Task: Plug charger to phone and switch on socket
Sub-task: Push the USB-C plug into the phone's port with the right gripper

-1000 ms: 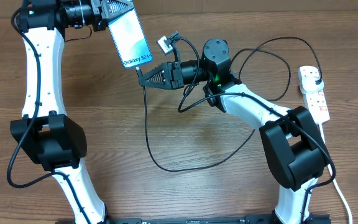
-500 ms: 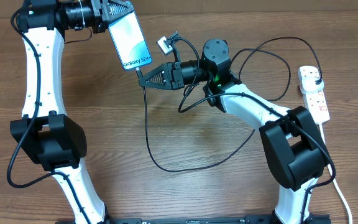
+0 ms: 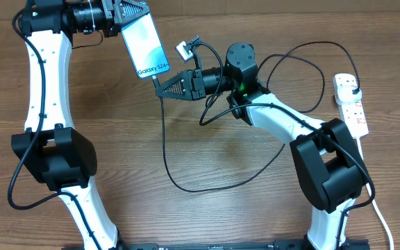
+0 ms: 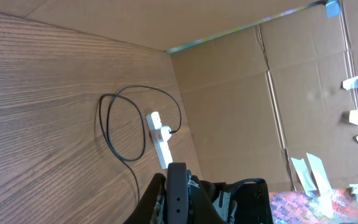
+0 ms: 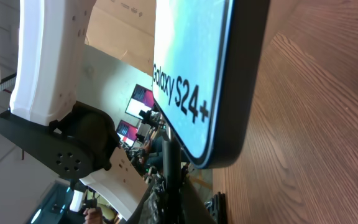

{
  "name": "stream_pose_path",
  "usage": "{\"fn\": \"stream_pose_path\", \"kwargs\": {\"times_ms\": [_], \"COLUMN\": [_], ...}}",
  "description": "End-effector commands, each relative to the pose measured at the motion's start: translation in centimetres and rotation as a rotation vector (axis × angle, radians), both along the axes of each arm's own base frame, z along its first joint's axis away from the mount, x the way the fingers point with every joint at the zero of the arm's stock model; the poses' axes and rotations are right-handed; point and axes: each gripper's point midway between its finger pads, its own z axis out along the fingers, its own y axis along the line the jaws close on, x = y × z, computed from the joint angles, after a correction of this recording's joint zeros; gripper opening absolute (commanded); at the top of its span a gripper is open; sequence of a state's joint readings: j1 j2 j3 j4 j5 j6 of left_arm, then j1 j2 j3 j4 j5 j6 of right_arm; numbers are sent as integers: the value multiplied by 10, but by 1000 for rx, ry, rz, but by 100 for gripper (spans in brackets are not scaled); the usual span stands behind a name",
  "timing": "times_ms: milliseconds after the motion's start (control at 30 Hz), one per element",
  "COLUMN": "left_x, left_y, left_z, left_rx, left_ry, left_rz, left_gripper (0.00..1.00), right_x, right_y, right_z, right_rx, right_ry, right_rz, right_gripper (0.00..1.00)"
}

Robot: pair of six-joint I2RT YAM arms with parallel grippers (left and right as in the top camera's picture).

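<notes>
The phone (image 3: 145, 43), its screen lit light blue, hangs tilted above the table's far left with my left gripper (image 3: 134, 15) shut on its upper end. In the left wrist view its dark edge (image 4: 178, 190) stands between that gripper's (image 4: 178, 202) fingers. My right gripper (image 3: 158, 86) is shut on the connector end of the charger (image 3: 164, 142), just below the phone's lower end. The right wrist view shows that tip (image 5: 168, 163) in the gripper (image 5: 169, 199), close beside the phone's bottom edge (image 5: 225, 93); whether they touch I cannot tell. The black cable loops across the table to the white socket (image 3: 351, 105).
The charger's black plug (image 3: 353, 86) sits in the socket's far end, and the socket (image 4: 160, 140) lies near the right cardboard wall (image 4: 241, 106). Slack cable (image 3: 207, 182) lies in a wide loop mid-table. The white cord (image 3: 384, 222) runs off at the near right.
</notes>
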State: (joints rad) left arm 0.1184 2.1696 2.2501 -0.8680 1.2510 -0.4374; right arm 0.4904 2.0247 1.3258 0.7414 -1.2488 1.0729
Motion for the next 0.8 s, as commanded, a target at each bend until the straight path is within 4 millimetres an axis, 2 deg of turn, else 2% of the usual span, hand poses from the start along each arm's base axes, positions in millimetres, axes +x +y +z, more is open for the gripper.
{"fn": "stream_pose_path", "kwargs": {"times_ms": [0,767], "left_x": [-1,-8], "left_y": [2,0], "left_z": [5,9], "left_rx": [-12,-46], "left_ry": [-19,-19], "left_rz": [-12,-47], "left_gripper": [4,4], "right_x": [7,13], "right_y": [-3,-8], "right_z": [6,6], "right_rx": [11,10], "right_ry": [-23,-20], "right_rz": [-23,-39], "right_gripper": [4,4]}}
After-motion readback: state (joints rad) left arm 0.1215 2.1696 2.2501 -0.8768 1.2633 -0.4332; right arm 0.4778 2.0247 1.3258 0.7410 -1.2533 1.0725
